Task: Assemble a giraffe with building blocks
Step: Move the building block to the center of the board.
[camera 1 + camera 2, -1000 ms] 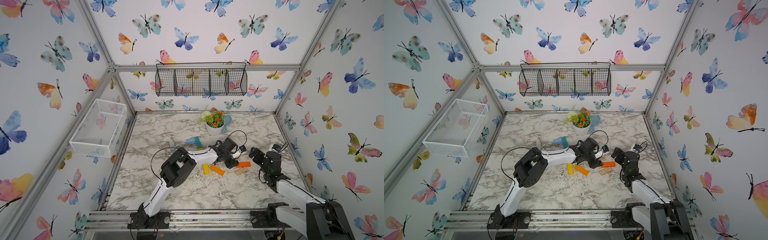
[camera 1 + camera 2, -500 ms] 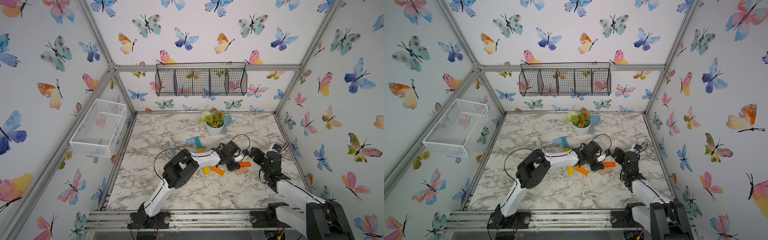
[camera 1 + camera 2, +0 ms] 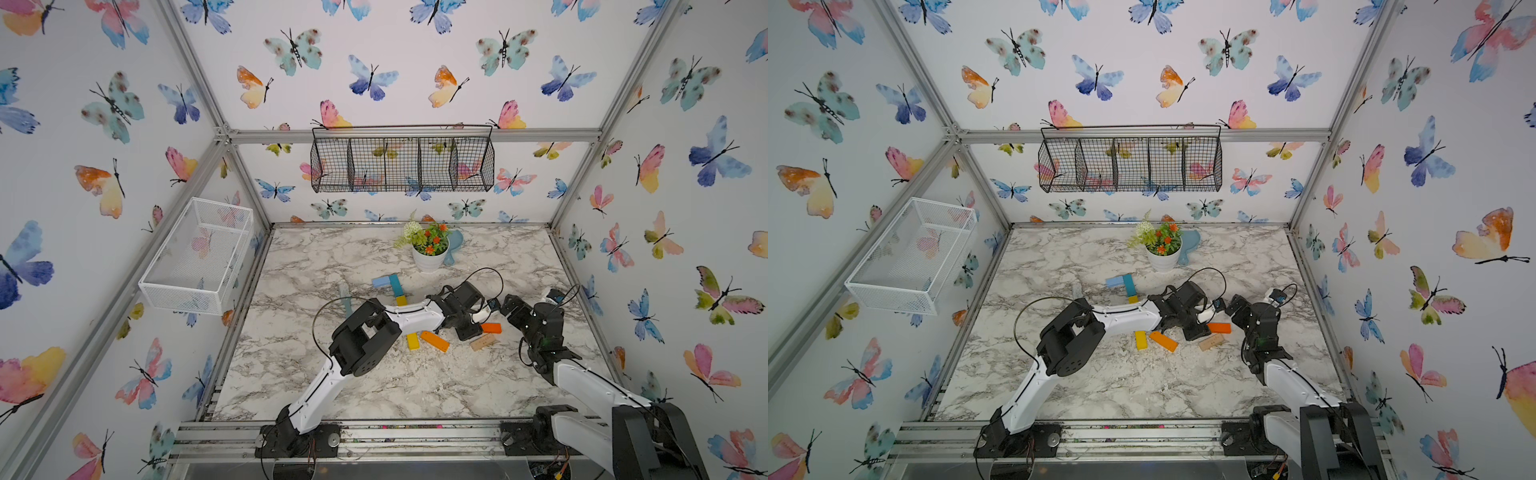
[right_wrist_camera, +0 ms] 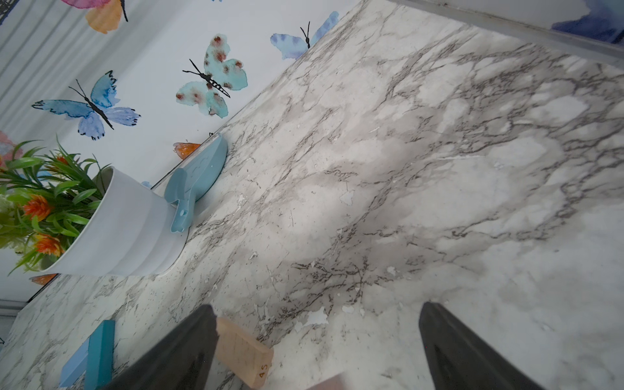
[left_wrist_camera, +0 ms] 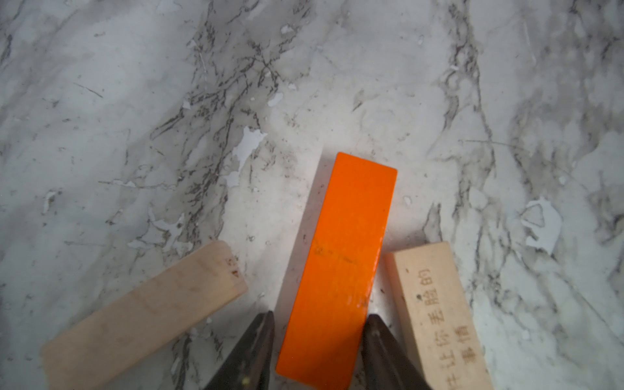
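Evidently, our left jaws gripped the orange block (image 5: pixel 337 263), lying right of the tabletop's (image 3: pixel 332 257) middle, to carry it as body toward the started giraffe (image 3: pixel 395 284) nearer the far edge; our right jaws stood open, empty.

Orange block (image 5: pixel 337 270) end cut off at pic edge, yellow neck block (image 3: pixel 401 300) mostly hidden under L arm (image 3: pixel 409 313)
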`<state>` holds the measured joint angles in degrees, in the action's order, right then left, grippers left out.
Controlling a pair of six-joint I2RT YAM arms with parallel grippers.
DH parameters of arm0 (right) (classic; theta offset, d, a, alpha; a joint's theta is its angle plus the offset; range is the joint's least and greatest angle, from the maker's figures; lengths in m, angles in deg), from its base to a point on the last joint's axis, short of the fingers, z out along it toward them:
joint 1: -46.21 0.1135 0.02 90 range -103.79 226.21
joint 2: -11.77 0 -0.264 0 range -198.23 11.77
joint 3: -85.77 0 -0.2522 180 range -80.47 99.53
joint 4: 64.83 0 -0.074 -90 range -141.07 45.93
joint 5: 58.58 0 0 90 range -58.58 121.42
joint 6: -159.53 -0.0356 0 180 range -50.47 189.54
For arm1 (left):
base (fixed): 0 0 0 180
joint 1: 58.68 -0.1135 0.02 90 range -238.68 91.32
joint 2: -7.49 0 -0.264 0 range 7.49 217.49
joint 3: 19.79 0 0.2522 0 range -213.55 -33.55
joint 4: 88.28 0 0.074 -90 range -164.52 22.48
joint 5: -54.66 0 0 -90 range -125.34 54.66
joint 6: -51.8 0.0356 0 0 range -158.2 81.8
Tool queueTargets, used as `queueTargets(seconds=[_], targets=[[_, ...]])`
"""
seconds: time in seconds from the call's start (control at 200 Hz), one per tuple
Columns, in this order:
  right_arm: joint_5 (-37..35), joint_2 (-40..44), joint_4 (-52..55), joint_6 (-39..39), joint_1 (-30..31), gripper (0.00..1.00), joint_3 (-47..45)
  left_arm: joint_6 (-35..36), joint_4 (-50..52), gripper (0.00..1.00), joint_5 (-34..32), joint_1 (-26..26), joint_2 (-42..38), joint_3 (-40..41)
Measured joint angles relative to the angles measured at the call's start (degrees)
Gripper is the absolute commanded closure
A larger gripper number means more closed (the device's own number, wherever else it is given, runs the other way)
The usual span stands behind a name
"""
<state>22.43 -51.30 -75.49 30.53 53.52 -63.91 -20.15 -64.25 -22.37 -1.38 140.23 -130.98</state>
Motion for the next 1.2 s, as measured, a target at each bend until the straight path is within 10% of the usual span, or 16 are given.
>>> queueTargets(seconds=[1.196], targets=[[0.9, -0.5, -0.1, 0.0, 0.0, 0.01, 0.0, 1.5, -0.7, 0.77, -1.2, -1.2, -12.0, 17.9]])
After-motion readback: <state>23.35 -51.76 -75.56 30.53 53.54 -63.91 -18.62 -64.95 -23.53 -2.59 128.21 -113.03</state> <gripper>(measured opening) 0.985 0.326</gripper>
